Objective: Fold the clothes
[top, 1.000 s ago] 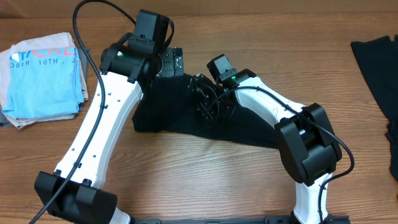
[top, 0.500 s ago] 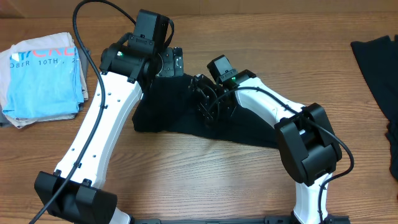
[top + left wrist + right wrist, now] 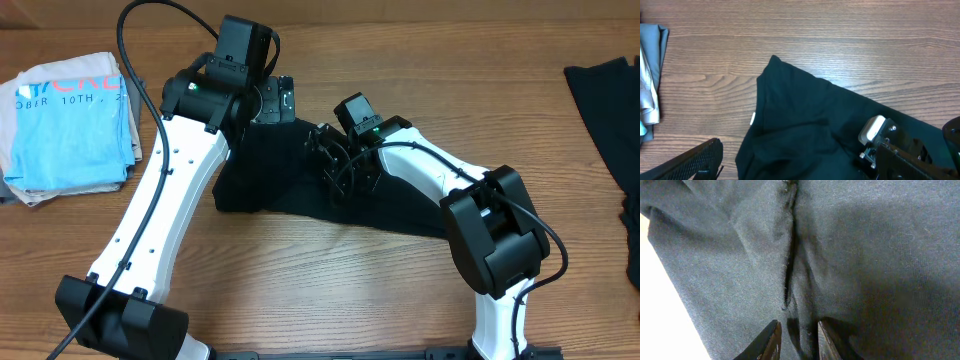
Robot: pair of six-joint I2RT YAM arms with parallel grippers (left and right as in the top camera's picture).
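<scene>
- Noted black garment (image 3: 275, 175) rumpled on the table (image 3: 300, 290), under both grippers
- Found right gripper (image 3: 799, 339) nearly shut, nipping a raised crease of cloth
- Found left gripper (image 3: 799, 155) spread wide, holding nothing, above the garment's corner
- Could slip off on lifting: thin bite, only at the fingertips
- Might drag several layers together, bunching instead of folding
- May foul the left gripper, close by

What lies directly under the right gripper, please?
The black garment, with a creased ridge running toward the right gripper. The wooden table beneath the cloth is covered there, so it cannot be seen.
</scene>
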